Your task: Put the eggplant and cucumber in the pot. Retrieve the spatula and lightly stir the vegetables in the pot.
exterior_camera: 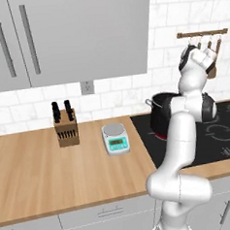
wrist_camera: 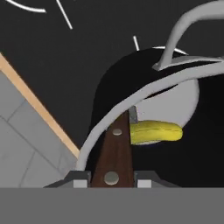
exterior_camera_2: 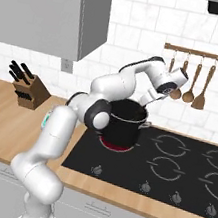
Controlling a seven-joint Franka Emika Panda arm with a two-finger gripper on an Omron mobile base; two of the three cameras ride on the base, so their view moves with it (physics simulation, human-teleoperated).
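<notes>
Closed on the dark brown handle of the spatula (wrist_camera: pixel 114 153), gripper (wrist_camera: pixel 112 178) with a fingertip (wrist_camera: pixel 80 182) showing on each side of the handle at the bottom of the hand view. Handle runs straight up from between the tips, two round rivets visible on it, and passes inside the grey rim into the pot (wrist_camera: pixel 131 87). Only a sliver of the grey blade seen at the handle's far end, just beside the cucumber (wrist_camera: pixel 155 131).

Cucumber lying on its side on the pale bottom of the pot, stubby, yellow-green, slightly curved, its near end touching or just behind the spatula's neck; cannot tell which. One grey loop handle of the pot arching across the top right of the hand view.

In the right base view, hand (exterior_camera_2: pixel 154 96) tipped downward over the far rim of the pot (exterior_camera_2: pixel 123 124), wrist bent sharply, forearm coming from the left, elbow raised above the shoulder joints. Pot standing on the left rear burner of the black cooktop (exterior_camera_2: pixel 171 168), a red glow under it.

In the left base view, arm rising from the lower right, upper links hiding most of the pot (exterior_camera: pixel 158 115). Knife block (exterior_camera: pixel 65 125) and kitchen scale (exterior_camera: pixel 115 138) on the wooden counter (exterior_camera: pixel 43 175), well apart from the pot. Wooden utensils (exterior_camera_2: pixel 192 82) hanging on the wall rack behind the hand.
</notes>
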